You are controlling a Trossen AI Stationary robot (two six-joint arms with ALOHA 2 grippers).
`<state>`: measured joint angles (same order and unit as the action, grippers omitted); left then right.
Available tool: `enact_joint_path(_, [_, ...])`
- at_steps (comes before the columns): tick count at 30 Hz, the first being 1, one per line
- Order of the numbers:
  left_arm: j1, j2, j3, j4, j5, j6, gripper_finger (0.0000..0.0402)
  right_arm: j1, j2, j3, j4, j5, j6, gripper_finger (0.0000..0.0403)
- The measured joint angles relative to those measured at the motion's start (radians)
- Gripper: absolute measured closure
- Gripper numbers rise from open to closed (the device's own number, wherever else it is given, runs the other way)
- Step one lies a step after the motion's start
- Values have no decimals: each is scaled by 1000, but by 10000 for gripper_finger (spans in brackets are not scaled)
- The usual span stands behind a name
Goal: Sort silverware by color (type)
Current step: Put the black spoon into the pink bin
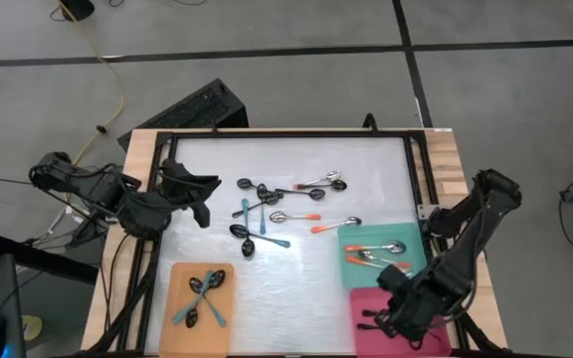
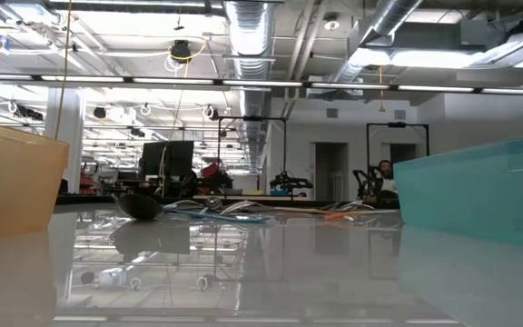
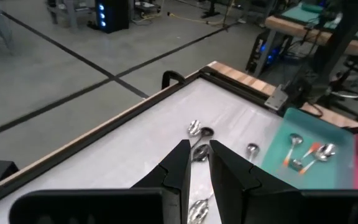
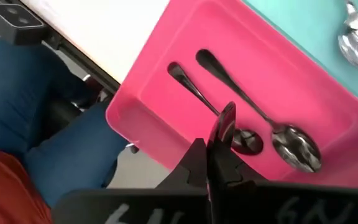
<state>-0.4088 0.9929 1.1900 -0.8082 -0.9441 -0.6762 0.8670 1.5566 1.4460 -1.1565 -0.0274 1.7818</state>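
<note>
Silverware (image 1: 286, 204) is being sorted across the surface (image 1: 296, 288), and the job is judged to be partly done — roughly half. Three trays are being filled: the orange tray (image 1: 172, 333) is holding a few teal-handled spoons (image 1: 205, 296), the teal tray (image 1: 411, 237) is carrying several orange-handled spoons (image 1: 376, 257), and the pink tray (image 1: 361, 303) is being given the plain metal spoons (image 4: 253, 118), two of which are being shown lying side by side in the right wrist view.

What is being left is the loose scatter in the middle of the surface: about ten spoons of all three kinds, mixed and partly overlapping, between the two hands.

The right hand (image 4: 219, 146) is being held just above the pink tray with its fingers pressed together on a plain dark spoon (image 4: 227, 124), directly over the two already lying there — a drop-off is judged to be under way. The left hand (image 3: 196, 163) is being held near the scatter's edge, its fingers close together with a narrow gap and nothing seen between them; the nearest loose spoons are lying well below its tips.
</note>
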Motion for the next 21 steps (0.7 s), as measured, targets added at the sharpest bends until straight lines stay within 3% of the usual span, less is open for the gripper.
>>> enact_joint_path(6, [0,46,0,3,-46,-2,359,-39,54,0,84,-4,-99,399])
enact_joint_path(12, [0,56,0,13,-47,-17,359,-49,69,-4,55,-48,-158,399])
enact_joint_path(21, [0,54,0,13,-47,-5,359,-73,69,-123,241,-103,-184,399])
